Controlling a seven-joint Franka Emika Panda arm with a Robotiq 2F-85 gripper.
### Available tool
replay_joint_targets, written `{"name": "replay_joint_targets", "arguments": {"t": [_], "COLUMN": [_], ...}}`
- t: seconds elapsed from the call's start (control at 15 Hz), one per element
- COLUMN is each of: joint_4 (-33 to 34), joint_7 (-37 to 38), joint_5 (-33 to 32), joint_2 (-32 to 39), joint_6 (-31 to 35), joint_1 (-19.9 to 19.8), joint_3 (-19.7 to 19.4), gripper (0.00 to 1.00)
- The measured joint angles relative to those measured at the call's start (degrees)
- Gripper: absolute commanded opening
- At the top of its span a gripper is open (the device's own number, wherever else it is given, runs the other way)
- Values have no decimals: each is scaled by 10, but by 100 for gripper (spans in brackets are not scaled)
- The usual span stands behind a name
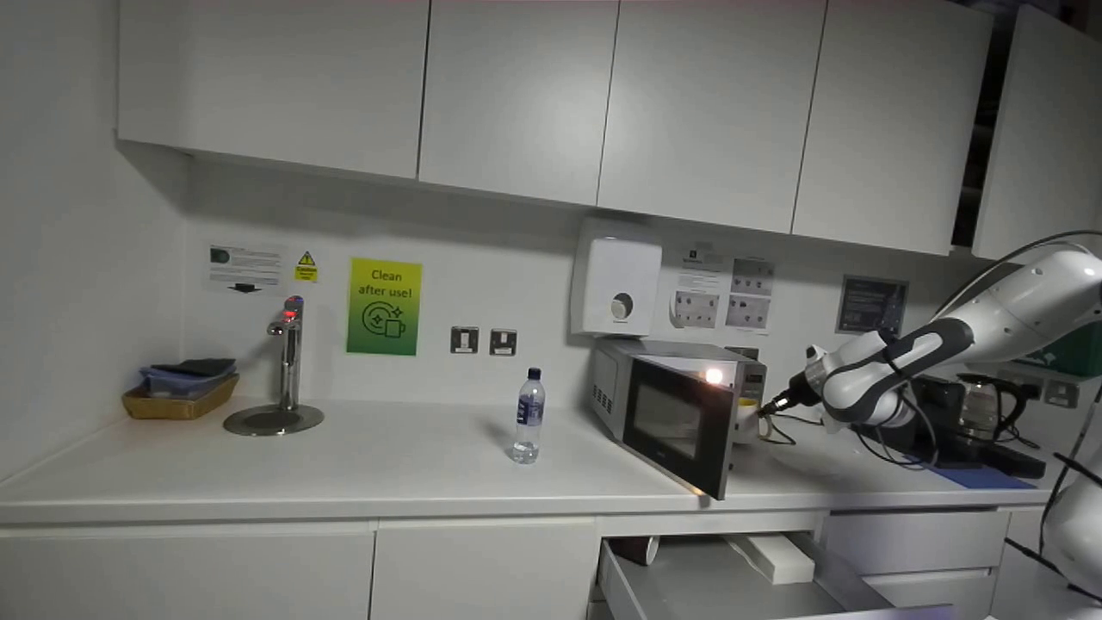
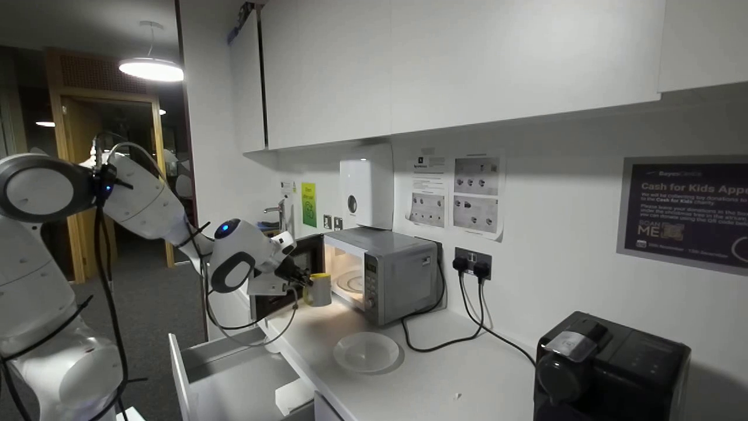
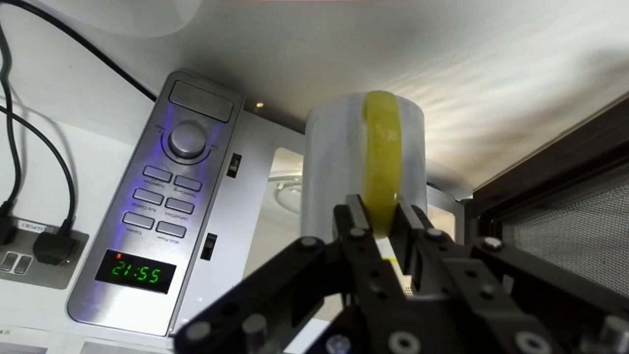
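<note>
Gripping mug [image 3: 327,162] by yellow handle [image 3: 382,147] — tool [image 3: 381,211] clamped snug | mug upright, just beyond fingertips [image 3: 357,212]

Microwave door [image 1: 676,422]: swung out, bars one side
Microwave mouth [image 2: 349,276]: open beyond mug [image 2: 320,291]
Plate [image 2: 366,353]: low on desk [image 2: 429,386]

Microwave display [image 3: 135,271], wrist view: 21:55. Green poster [image 1: 384,306]: "Clean after use!" Dark poster [image 2: 689,207]: "Cash for Kids".

Pale grey mug [image 2: 321,292], straight-sided, yellow inside; upright, below and left of centre in exterior view. Held by glossy yellow handle [image 3: 382,152], which faces camera just right of centre in wrist view.
</note>
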Motion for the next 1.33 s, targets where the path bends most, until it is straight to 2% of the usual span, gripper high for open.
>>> {"name": "replay_joint_targets", "arguments": {"t": [0.2, 0.67, 1.33], "joint_4": [-7, -11, 11], "joint_7": [-20, -67, -164], "joint_5": [-9, -27, -28], "joint_2": [-12, -35, -59], "joint_6": [-1, -30, -60], "joint_1": [38, 90, 247], "joint_3": [-53, -154, -347], "gripper": [4, 4, 4]}}
